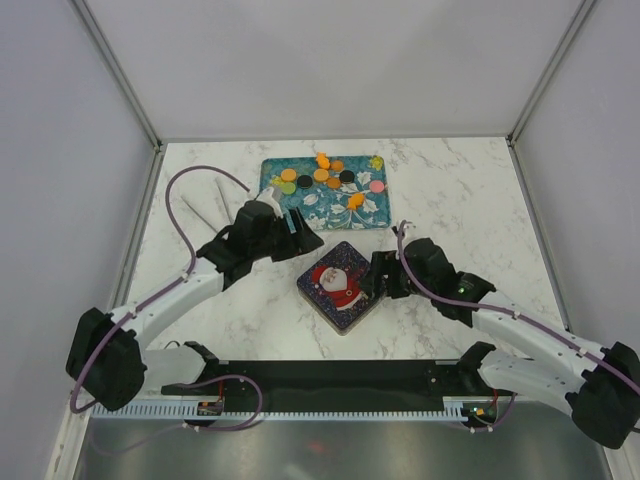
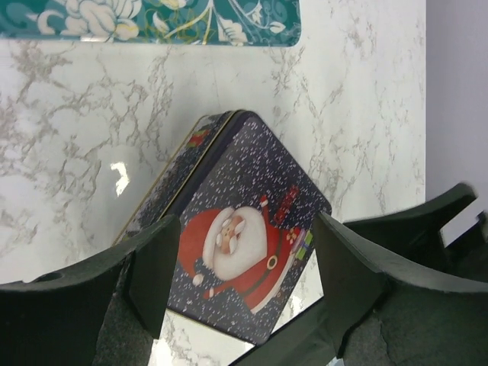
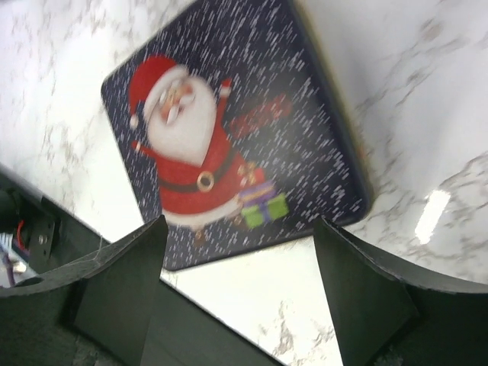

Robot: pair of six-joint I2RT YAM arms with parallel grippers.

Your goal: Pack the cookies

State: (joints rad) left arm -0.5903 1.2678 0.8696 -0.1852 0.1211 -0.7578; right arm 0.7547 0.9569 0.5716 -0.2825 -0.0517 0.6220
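Marble table point(image 1: 470, 200) lies under both my arms, each reaching in from its own side toward the middle. My left claw point(image 2: 245, 236) hangs just beside the near left corner of the teal tray point(image 1: 300, 208), jaws wide and gripping nothing. My right claw point(image 3: 240, 229) hovers well above the table, just beside the right edge of the Santa tin point(image 1: 340, 285) — also spread wide and empty. The tin's lid is on. The cookies point(image 1: 330, 178) — mostly orange, some black, green and pink — lie on the tray, beyond the tin.
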